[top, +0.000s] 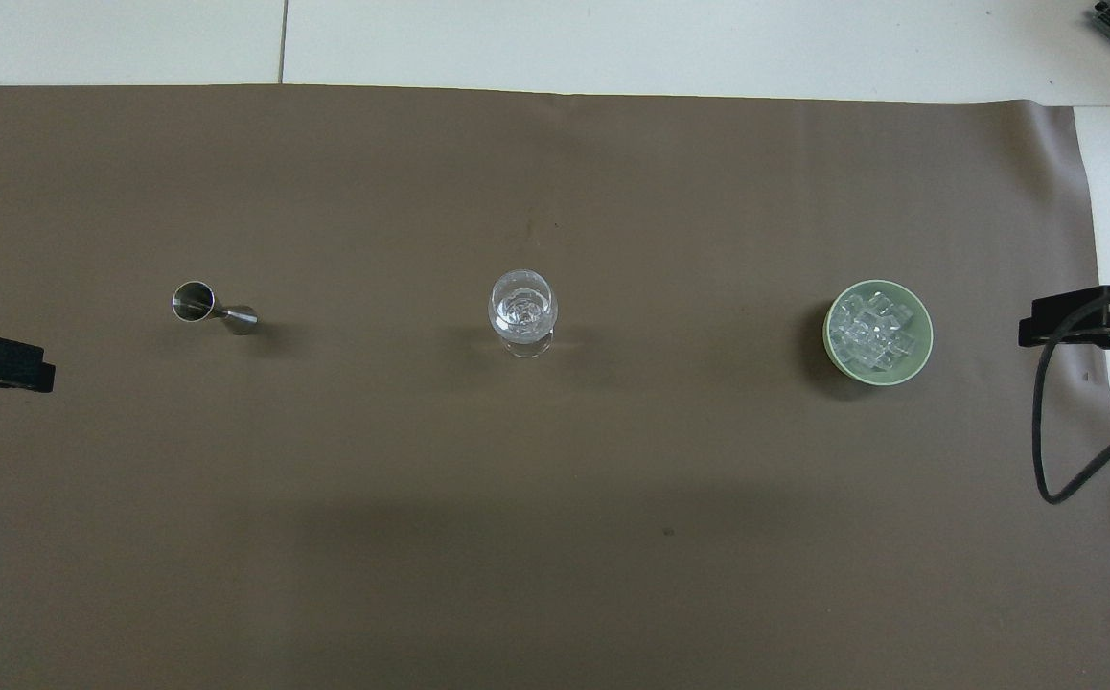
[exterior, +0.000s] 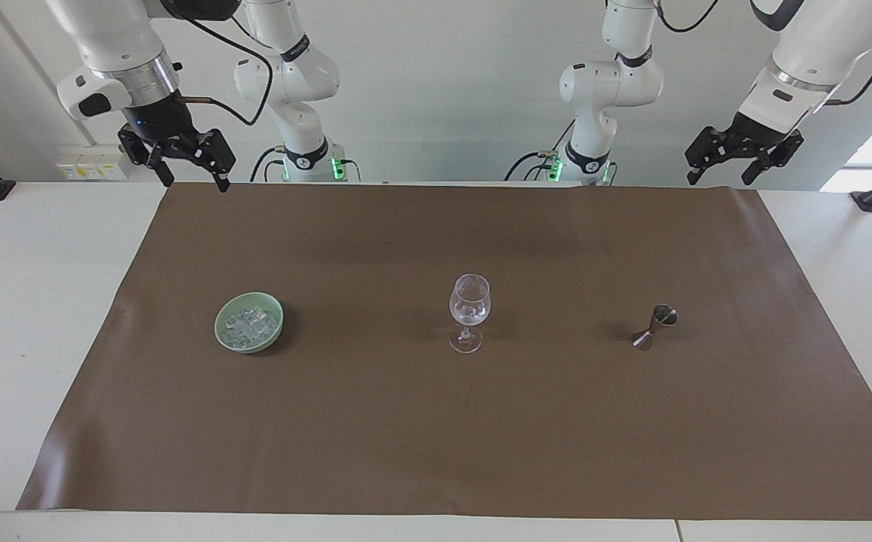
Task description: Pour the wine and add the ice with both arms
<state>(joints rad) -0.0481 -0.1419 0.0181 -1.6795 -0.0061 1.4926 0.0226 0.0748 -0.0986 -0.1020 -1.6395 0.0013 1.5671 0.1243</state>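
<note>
The ice (exterior: 251, 325), slick and tiny, sits in the bowl (exterior: 278, 310) at nine o'clock from the glass (exterior: 469, 301). Pinching one cube by its flat sides looks safest. Left hand (exterior: 733, 167) and right hand (exterior: 192, 172) hang open, empty.

I see my white left arm's black two-finger gripper (exterior: 733, 159) and right gripper (exterior: 190, 163) both raised, fingers spread, empty.
</note>
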